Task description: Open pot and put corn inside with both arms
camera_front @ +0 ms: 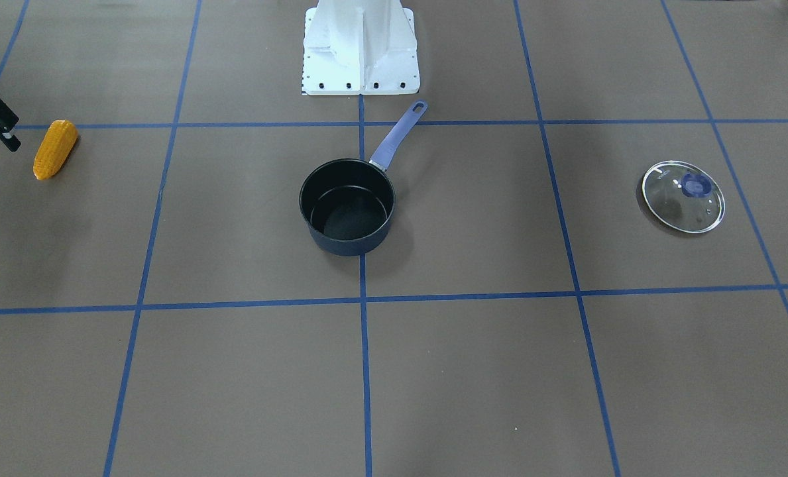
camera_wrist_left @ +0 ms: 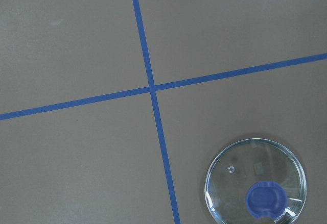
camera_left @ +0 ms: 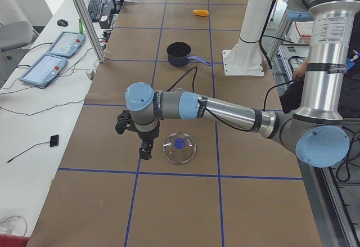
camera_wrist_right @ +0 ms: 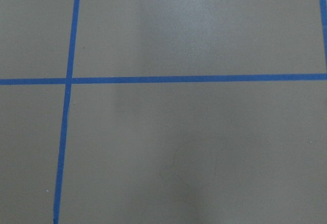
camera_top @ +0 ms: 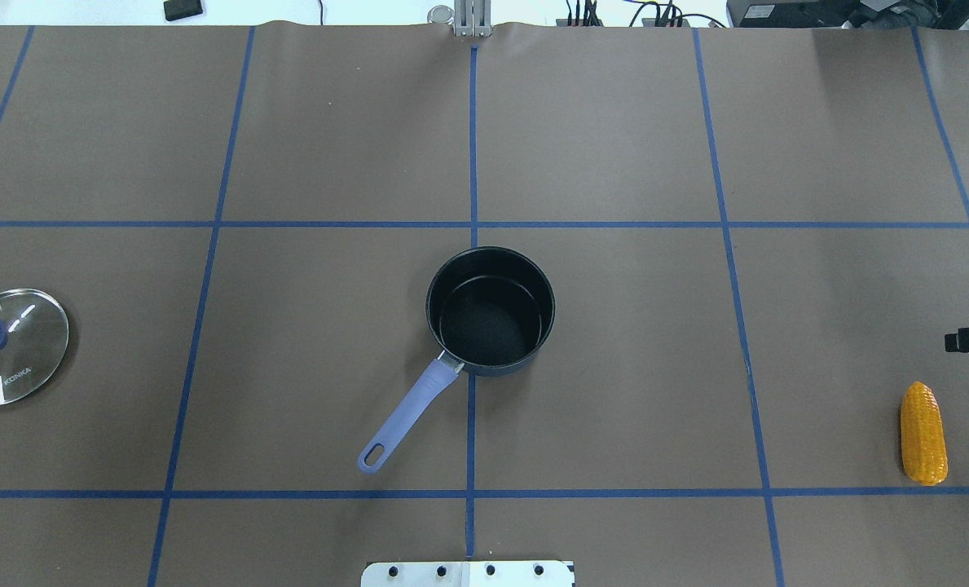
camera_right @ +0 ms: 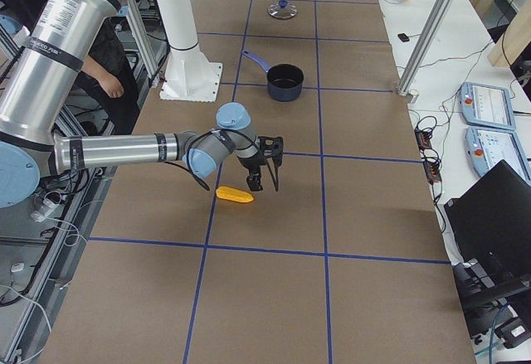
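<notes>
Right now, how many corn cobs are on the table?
1. The corn lies on its side on the table, out at the robot's right end, far from the open pot. None shows inside the pot.

Light even, diffuse, from overhead; all views bright. Shadows short, soft: corn shadow faint at its 3 o'clock, lid shadow thin crescent at 7 o'clock. White glare streaks on lid glass in overhead view. Right wrist view soft, slightly blurred; pale sheen on counter toward 12 o'clock. Left wrist view sharp.
</notes>
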`<control>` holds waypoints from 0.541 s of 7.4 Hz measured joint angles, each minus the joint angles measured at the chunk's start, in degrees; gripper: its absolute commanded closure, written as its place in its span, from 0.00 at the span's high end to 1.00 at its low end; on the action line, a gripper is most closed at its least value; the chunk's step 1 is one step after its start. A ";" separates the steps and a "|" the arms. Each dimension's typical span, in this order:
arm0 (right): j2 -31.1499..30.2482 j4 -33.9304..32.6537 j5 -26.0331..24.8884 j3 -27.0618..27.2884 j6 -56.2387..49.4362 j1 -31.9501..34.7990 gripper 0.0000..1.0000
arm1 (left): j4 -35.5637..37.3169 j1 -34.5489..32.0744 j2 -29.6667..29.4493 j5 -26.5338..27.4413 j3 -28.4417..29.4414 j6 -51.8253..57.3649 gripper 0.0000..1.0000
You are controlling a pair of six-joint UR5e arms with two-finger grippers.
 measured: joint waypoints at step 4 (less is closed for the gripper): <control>-4.21 10.88 -17.90 -5.00 11.07 -18.00 1.00 | 0.02 0.12 -0.11 -0.02 0.11 0.01 0.98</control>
